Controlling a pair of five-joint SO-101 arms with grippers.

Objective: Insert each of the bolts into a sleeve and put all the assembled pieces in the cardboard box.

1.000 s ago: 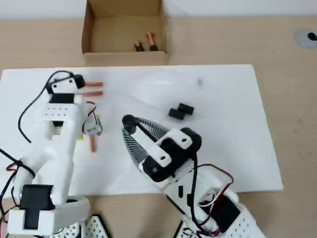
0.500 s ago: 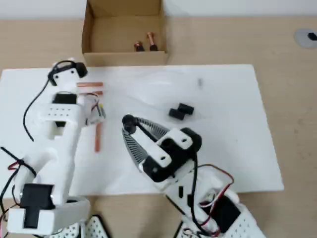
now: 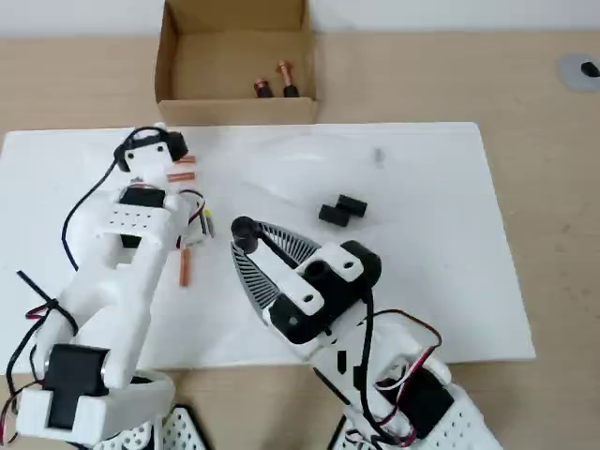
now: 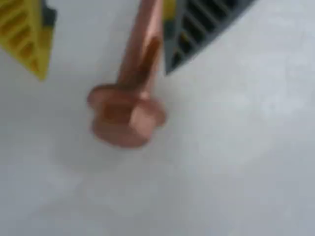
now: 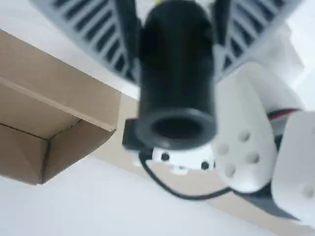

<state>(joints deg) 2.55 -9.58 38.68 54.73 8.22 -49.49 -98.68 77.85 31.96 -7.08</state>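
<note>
Over the last second the left arm has swung away from the left edge of the white mat [image 3: 441, 281] toward its middle. Its wrist has turned so that it now leans toward the other arm. The left gripper [image 4: 103, 69] is open around the shaft of a copper bolt [image 4: 129, 115], which sits between the yellow and the dark finger with its hexagonal head sticking out. From above, the bolt has stayed nearly in place and lies on the left half of the mat. It is not lifted clear of the surface. The right arm has not moved. The right gripper [image 5: 177, 71] is still closed around a black sleeve [image 5: 177, 98], held out over the middle of the mat with its open bore facing the left arm. This reads as lining up to grasp the bolt; bolt and sleeve are near but apart, and their axes do not yet meet. Two loose bolts [image 3: 182, 168] lie by the mat's far left corner, two spare sleeves [image 3: 339, 210] lie right of centre, and the cardboard box [image 3: 169, 56] beyond the mat's far edge already holds two assembled pieces [image 3: 274, 82].
</note>
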